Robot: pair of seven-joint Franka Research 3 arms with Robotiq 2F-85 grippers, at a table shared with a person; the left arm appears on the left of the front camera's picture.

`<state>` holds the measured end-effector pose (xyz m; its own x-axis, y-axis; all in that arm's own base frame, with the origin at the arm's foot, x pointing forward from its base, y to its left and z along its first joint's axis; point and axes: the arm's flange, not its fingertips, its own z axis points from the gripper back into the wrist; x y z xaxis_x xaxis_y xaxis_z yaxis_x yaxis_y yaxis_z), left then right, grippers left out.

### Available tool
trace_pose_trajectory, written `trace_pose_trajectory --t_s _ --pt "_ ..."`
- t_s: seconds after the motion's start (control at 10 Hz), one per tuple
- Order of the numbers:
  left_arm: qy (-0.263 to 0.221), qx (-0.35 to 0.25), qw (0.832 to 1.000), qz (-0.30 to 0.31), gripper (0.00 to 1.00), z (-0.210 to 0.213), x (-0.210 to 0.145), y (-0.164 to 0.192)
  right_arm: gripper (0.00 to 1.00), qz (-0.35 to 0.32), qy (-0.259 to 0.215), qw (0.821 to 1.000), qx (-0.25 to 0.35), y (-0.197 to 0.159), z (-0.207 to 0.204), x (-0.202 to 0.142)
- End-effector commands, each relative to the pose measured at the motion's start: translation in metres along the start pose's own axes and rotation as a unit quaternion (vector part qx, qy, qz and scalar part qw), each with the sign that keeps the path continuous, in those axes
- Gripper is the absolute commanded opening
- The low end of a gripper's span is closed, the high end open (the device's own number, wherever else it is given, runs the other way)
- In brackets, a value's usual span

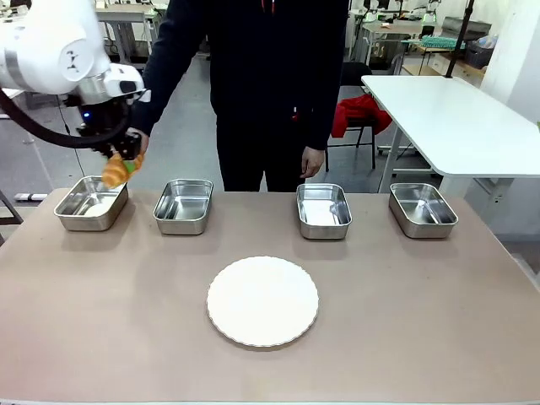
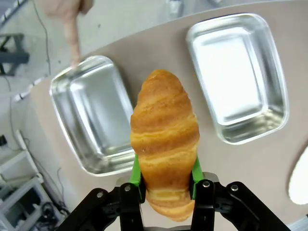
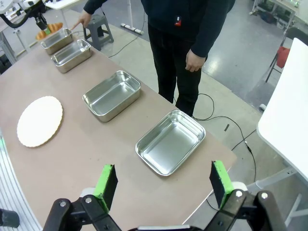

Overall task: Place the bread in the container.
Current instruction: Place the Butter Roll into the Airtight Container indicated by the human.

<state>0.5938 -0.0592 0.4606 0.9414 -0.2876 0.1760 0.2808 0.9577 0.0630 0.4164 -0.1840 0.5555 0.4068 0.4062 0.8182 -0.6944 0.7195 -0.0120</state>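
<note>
Golden-brown bread (image 2: 165, 139) hangs clenched in the left gripper (image 2: 166, 185), its long axis running out along the fingers, seemingly tipped downward over the leftmost container (image 1: 90, 202). A person's finger (image 2: 72, 41) points at that pan's rim. The right gripper (image 3: 163, 185) stands released above the worktop (image 1: 126, 321).

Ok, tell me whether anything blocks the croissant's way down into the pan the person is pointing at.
Nothing visible does. The left gripper holds the croissant in the air by the leftmost steel pan, whose inside looks empty. The person's finger touches only that pan's far rim, outside the opening.
</note>
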Motion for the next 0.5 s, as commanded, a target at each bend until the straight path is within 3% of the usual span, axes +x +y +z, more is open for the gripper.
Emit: trace_pose_trajectory --t_s 0.0,0.4 --pt "0.013 -0.015 1.000 0.003 0.42 -0.005 0.007 0.025 1.00 0.004 -0.010 1.000 0.001 0.000 0.001 0.002" --pt "0.010 0.010 1.000 0.027 0.42 -0.034 0.001 0.077 1.00 0.004 -0.010 1.000 0.001 0.000 0.001 0.002"
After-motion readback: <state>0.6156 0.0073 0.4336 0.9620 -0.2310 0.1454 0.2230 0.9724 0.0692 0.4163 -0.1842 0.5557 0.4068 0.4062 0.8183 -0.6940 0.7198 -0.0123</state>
